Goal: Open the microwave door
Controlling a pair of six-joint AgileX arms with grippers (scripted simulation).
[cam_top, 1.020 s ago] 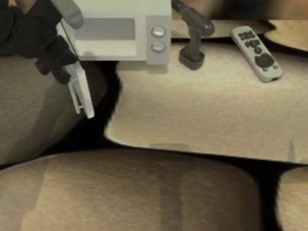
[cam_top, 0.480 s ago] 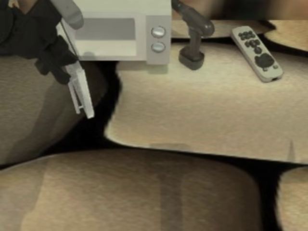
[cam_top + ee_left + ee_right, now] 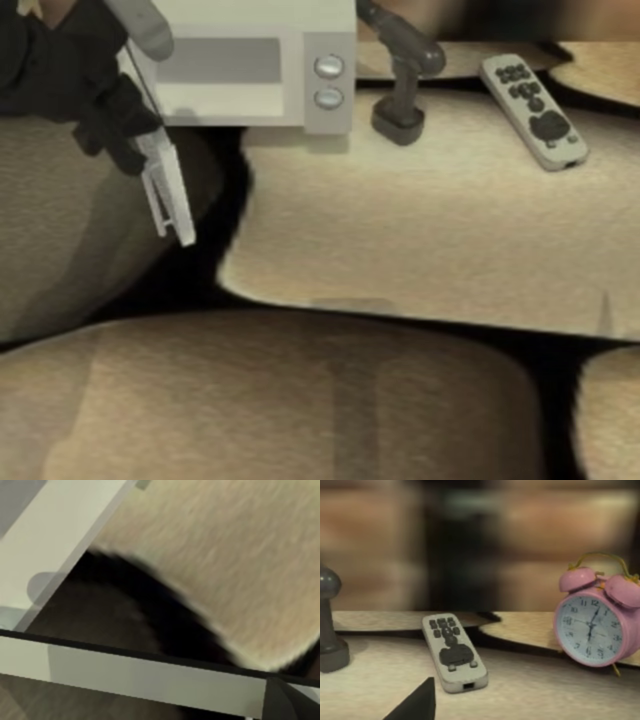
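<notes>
My left gripper (image 3: pixel 135 150), upper left, is beside the flat white microwave door (image 3: pixel 170 195), swung wide from the small white boxy microwave (image 3: pixel 250 70). Pull harder and it could slip free.

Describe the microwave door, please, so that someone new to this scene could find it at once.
Find the white microwave at the table's far left in the top view. The microwave door is the thin white panel swung out from its left front corner, beside the left gripper. Unlike the grey remote control, it is hinged.
</notes>
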